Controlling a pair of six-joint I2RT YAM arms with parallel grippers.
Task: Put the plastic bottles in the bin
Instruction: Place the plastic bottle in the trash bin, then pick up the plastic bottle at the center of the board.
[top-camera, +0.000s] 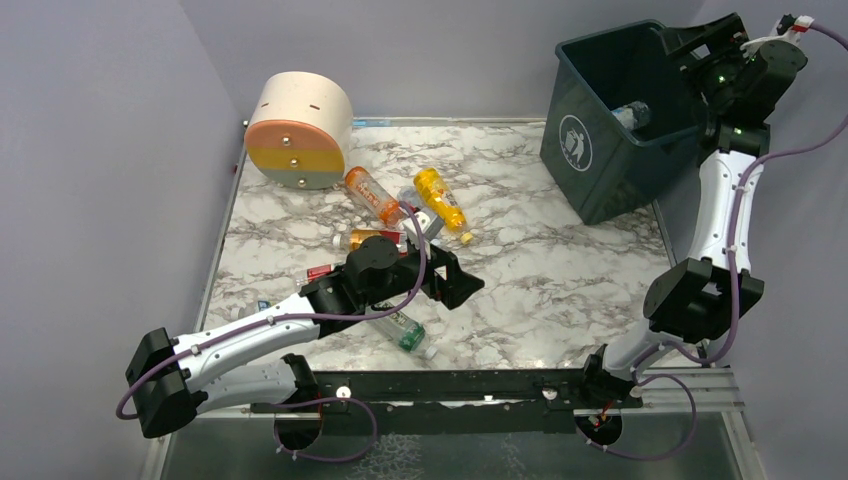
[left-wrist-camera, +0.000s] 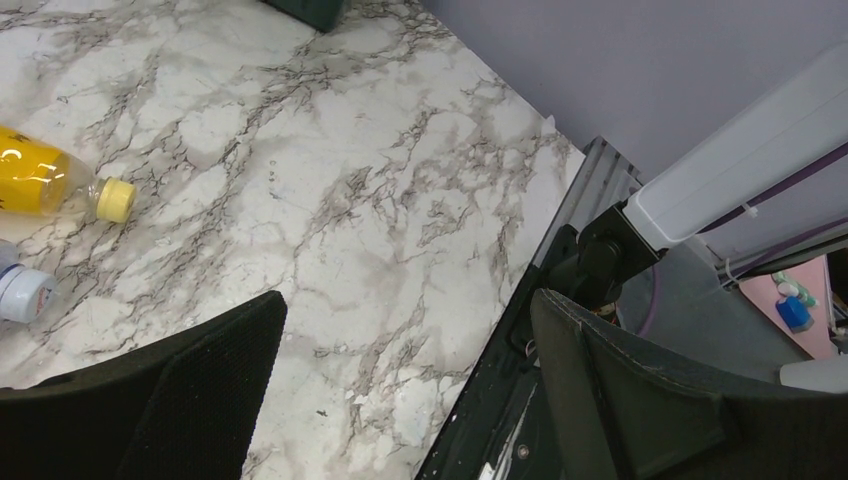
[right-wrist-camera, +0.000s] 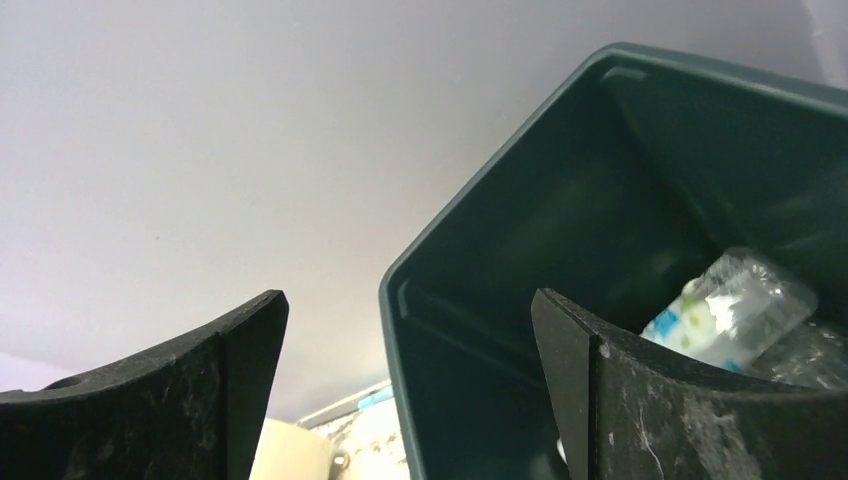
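Note:
The dark teal bin (top-camera: 600, 165) stands at the back right. A clear bottle (top-camera: 632, 114) lies inside it; in the right wrist view this bottle (right-wrist-camera: 725, 305) shows a blue and green label. My right gripper (top-camera: 703, 48) hangs over the bin's far right rim, open and holding nothing (right-wrist-camera: 410, 330). Several bottles lie mid-table: an orange one (top-camera: 372, 193), a yellow one (top-camera: 441, 198) and a white-capped one (top-camera: 405, 328). My left gripper (top-camera: 458, 285) hovers open just right of them, empty (left-wrist-camera: 410, 340). The yellow bottle (left-wrist-camera: 40, 178) lies at the left of its view.
A cream cylinder (top-camera: 298, 130) with orange and green bands lies on its side at the back left. A black rail (top-camera: 480, 385) with the arm bases runs along the table's near edge. Grey walls close in at the back and on both sides.

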